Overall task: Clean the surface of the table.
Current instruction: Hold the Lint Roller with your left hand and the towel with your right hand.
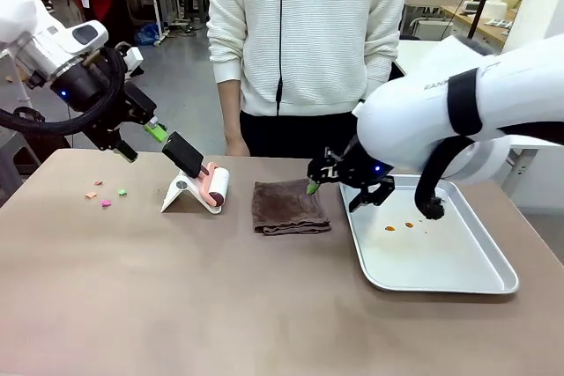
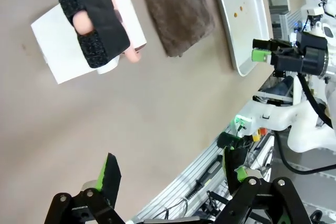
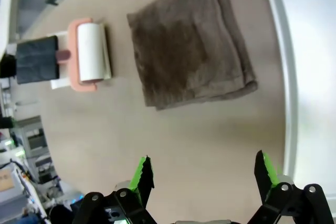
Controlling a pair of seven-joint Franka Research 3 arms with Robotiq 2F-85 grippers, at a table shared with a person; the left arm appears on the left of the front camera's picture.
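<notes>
In the front view the taupe counter (image 1: 176, 288) lies under both arms: the left gripper (image 1: 143, 143) hangs wide above its far left part by a lint roller (image 1: 216, 187), and the right gripper (image 1: 339, 189), also wide, sits low between a brown cloth (image 1: 289, 209) and a steel tray (image 1: 441, 257). The left wrist view shows counter beyond that gripper's spread, empty jaws. The right wrist view shows the same, with the cloth ahead.
</notes>
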